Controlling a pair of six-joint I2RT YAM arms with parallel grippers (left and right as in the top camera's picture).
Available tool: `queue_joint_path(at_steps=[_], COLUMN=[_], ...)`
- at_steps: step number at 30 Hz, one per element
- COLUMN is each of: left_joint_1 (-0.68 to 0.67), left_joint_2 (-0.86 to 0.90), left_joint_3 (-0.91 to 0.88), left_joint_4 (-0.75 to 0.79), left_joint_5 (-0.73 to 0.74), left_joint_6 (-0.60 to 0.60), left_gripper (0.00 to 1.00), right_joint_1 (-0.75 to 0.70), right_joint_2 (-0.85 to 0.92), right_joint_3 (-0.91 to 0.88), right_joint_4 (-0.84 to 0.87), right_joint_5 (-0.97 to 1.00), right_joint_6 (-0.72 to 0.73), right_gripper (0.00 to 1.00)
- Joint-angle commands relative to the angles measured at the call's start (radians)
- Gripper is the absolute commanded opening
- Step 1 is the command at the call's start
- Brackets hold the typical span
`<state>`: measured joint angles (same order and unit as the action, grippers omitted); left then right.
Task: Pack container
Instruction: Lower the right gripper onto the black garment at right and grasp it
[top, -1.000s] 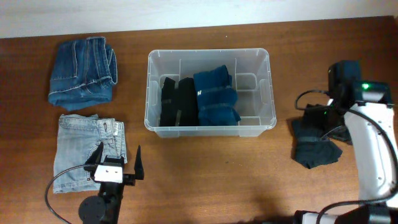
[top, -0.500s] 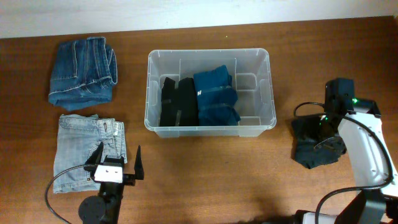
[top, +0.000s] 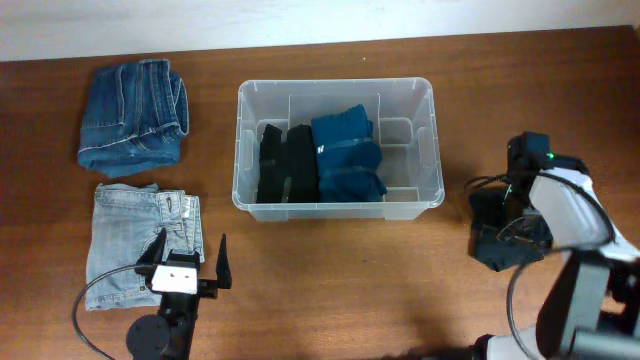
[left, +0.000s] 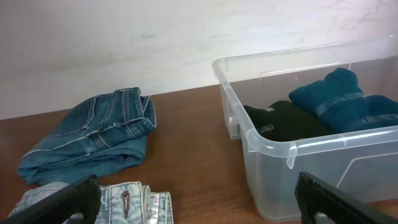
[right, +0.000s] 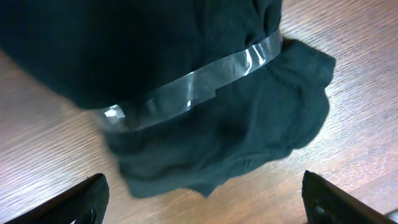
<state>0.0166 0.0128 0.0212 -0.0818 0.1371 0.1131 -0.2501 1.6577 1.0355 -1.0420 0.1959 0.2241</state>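
Swinging inward from the right edge, the right gripper (right: 202, 199) is now hanging over the dark bundle (right: 174, 50), jaws spread and holding nothing, so a pickup is probably coming next. Soft, crumpled cloth is bulging around a glossy tape band (right: 180, 93). Mid-table, the clear, ribbed container (top: 243, 140) is holding black clothes (top: 285, 162) and blue clothes (top: 347, 155). Left gripper (top: 190, 258) is idling wide open by pale jeans (top: 125, 235).

Cut off at the right edge of the left wrist view: the container (left: 323, 168); at its bottom edge, the pale jeans (left: 124, 200). Running out past the top of the right wrist view: the taped dark garment (right: 186, 62), partly covered from overhead by the right arm (top: 565, 205).
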Motion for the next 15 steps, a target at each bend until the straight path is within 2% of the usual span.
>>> queue_joint_path(at_steps=[1,6,15], left_joint_1=[0.006,0.006,0.006], left_joint_2=[-0.006,-0.006,-0.006], left_joint_3=[-0.004,-0.004,-0.004], left_joint_4=[-0.002,-0.002,-0.002], left_joint_5=[-0.004,-0.004,-0.004], left_joint_6=[0.016,0.016,0.016], left_gripper=[0.99,0.99,0.99], right_joint_1=[-0.005,-0.005,-0.007], right_joint_2=[0.068,0.134,0.150], right_joint_3=[-0.007,-0.007,-0.007], right_joint_4=[0.007,0.032,0.119], right_joint_5=[0.077,0.112,0.159], right_joint_6=[-0.006,-0.006,-0.007], right_gripper=[0.92,0.92,0.92])
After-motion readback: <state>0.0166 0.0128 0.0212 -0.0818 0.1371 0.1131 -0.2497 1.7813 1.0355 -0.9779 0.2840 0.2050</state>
